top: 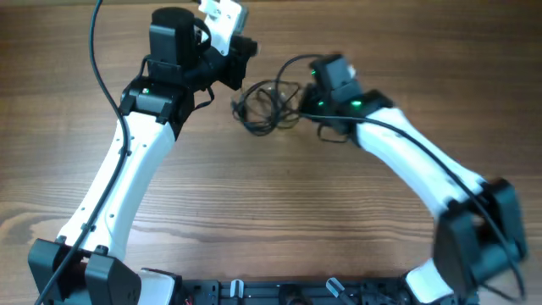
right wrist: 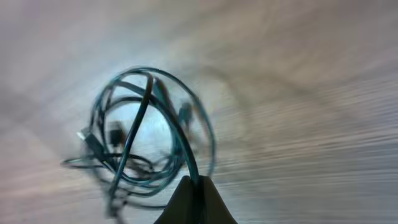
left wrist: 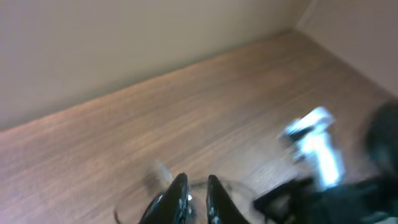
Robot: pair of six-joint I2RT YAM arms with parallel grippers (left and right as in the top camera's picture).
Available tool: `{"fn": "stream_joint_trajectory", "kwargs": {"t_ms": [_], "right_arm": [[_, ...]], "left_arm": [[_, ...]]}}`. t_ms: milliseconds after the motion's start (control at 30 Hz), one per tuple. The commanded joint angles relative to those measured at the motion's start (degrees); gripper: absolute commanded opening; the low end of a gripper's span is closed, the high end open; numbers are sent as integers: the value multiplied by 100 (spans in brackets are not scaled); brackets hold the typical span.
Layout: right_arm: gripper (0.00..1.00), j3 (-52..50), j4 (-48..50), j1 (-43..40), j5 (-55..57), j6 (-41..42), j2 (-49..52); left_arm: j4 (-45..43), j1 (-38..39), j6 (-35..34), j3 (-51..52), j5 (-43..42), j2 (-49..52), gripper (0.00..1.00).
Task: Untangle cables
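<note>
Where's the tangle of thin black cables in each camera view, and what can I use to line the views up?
Overhead: the cable tangle lies at upper centre, between the two arms.
Left wrist: too blurred to be sure; faint thin loops at the bottom edge beside the left pincer are probably it.
Right wrist: the tangle sits left of centre, with one strand running into the shut right pincer.
Shared landmark: the wooden table.
</note>
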State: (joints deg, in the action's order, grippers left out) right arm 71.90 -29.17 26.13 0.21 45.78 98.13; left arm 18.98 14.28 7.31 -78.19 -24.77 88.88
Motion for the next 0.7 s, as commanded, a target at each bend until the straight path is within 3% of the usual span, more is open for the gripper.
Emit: {"fn": "stream_joint_trajectory", "kwargs": {"t_ms": [0, 100, 167, 333, 533, 667], "right_arm": [[4, -13, -321, -337, 407, -516, -896], [4, -13, -678, -887, 426, -791, -1508], [4, -13, -778, -1064, 424, -1023, -1639], [4, -13, -990, -1174, 323, -1447, -1698], [4, -11, -778, -1174, -426, -1775, -1698], [4, 28, -772, -1174, -640, -1862, -1703]], "left_arm": [[306, 0, 448, -129, 260, -76, 10], [428, 0, 450, -22, 275, -26, 12], [459, 9, 448, 46, 216, 2, 26], [938, 11, 485, 63, -745, 348, 45], [1080, 151, 1064, 61, -1644, 935, 47], [870, 428, 1073, 61, -1641, 1222, 47]]}}
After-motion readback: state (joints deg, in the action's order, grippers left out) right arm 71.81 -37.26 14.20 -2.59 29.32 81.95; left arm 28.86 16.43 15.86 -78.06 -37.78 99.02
